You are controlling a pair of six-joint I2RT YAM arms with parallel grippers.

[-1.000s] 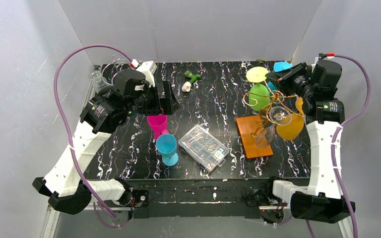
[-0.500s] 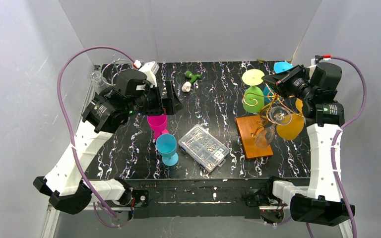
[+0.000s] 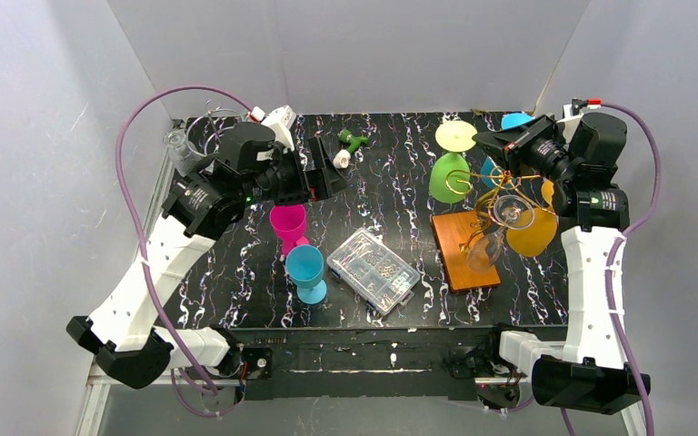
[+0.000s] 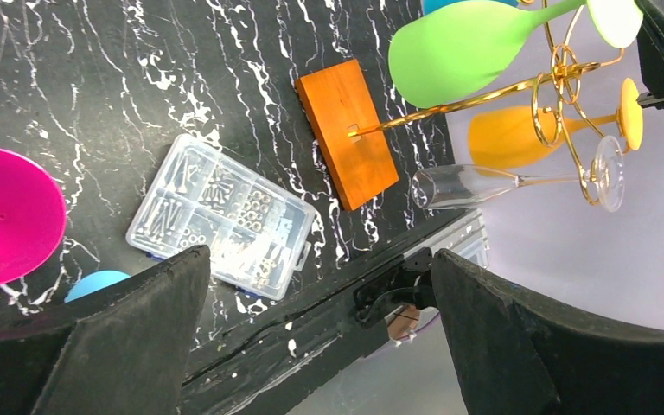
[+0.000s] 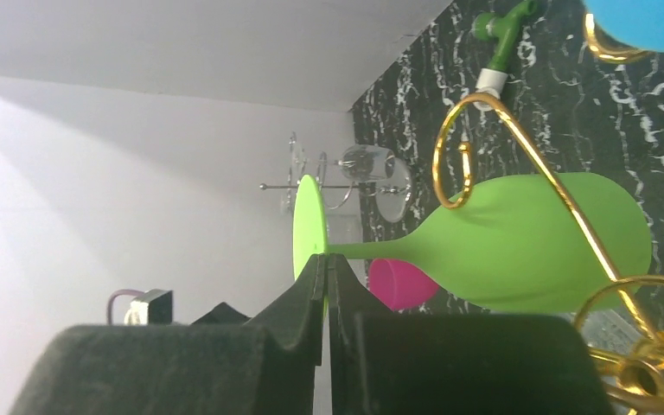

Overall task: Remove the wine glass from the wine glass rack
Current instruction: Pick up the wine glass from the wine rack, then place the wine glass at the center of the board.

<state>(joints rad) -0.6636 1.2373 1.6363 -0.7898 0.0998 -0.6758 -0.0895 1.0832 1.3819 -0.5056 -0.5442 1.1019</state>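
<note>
Black marbled counter (image 3: 400, 195) in a white-walled booth, clutter on both sides. The right end effector (image 5: 326, 259) is pinched together on the rim of the green wine glass's foot disc, w/ the glass upside down and the bowl hanging down toward the counter. The glass is up off the counter at the wine glass rack (image 3: 462, 247), on the side facing the middle of the counter. In the right wrist view a gold curl of the rack crosses in front of the bowl, and I can't tell if wire and bowl touch or are just apart. Main risk, imo: the grip is at the very edge of a smooth, thin foot disc, so the bowl's weight could swing the glass round in the pads, esp. on a quick move, or it could slip out altogether. Second risk: if the pull doesn't go clear of that curl, the bowl or foot snags the wire, and the rack, thin wire on a small wooden base, could rock or tip. That would endanger the orange glass (image 3: 534, 232) and the clear glass (image 3: 488, 247), both hanging on it. Nothing braces the base. The left end effector (image 3: 323, 177) has its fingers spread wide, holds nothing, and hangs well apart from the rack over the pink cup (image 3: 288, 222). The blue cup (image 3: 306, 268) & compartment box (image 3: 373, 270) sit nearby, so a set-down there risks a knock
</note>
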